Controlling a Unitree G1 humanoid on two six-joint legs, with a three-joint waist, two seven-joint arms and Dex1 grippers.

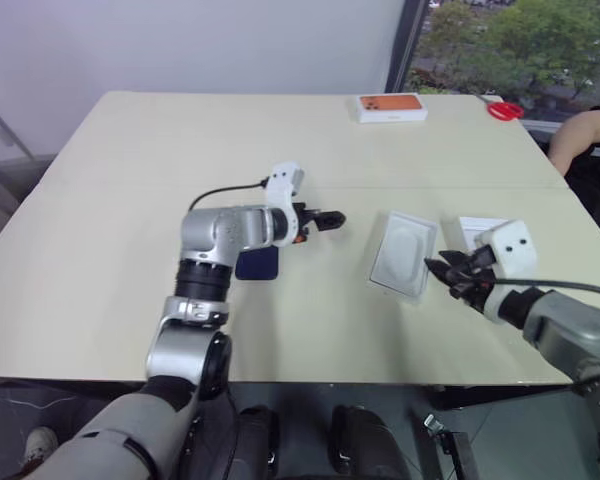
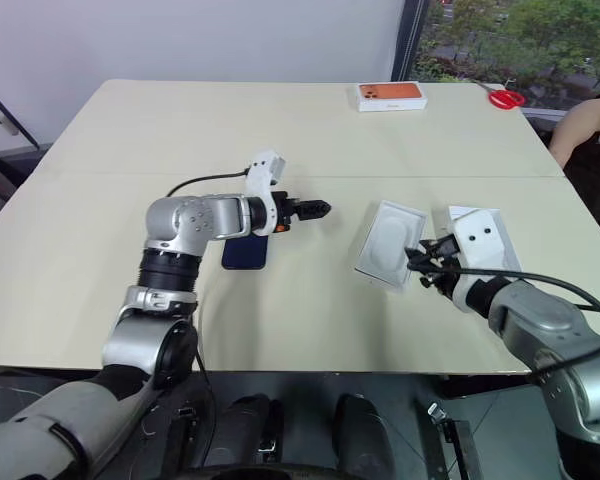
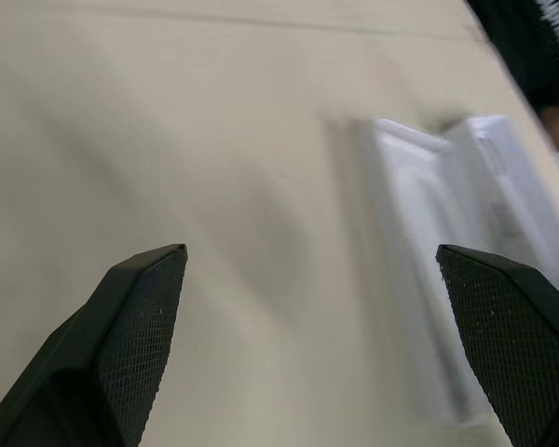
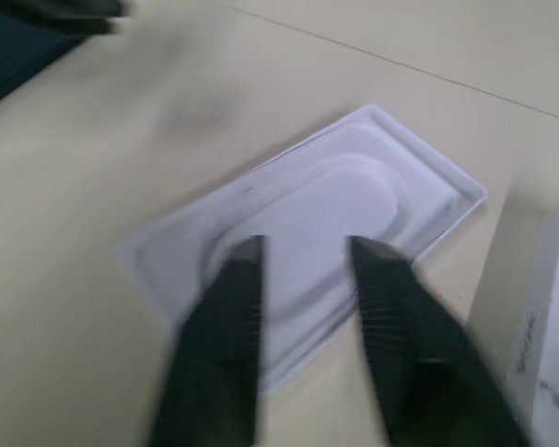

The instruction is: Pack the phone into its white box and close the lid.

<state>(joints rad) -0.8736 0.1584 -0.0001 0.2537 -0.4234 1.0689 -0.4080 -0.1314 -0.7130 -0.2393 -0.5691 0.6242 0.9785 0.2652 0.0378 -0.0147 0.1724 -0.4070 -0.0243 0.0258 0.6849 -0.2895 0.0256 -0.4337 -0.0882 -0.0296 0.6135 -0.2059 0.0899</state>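
Beige and broad, the table [image 1: 130,200] runs back to a white wall and a window with trees behind it. Near its middle the phone [image 2: 244,252] lies flat, dark blue, partly under the left forearm. To the right of it the left gripper [image 1: 332,218] points toward the right side of the table with its fingers spread wide and nothing between them. A thin white insert [image 1: 404,253] with an oval recess lies to the right, and just beyond it stands a white box [image 2: 480,228] — partly hidden by the right wrist. At the insert's near edge the right gripper [image 2: 420,256] is blurred — it is not gripping the insert. An orange-topped box [image 1: 391,106] and red scissors [image 1: 504,110] sit at the far edge.
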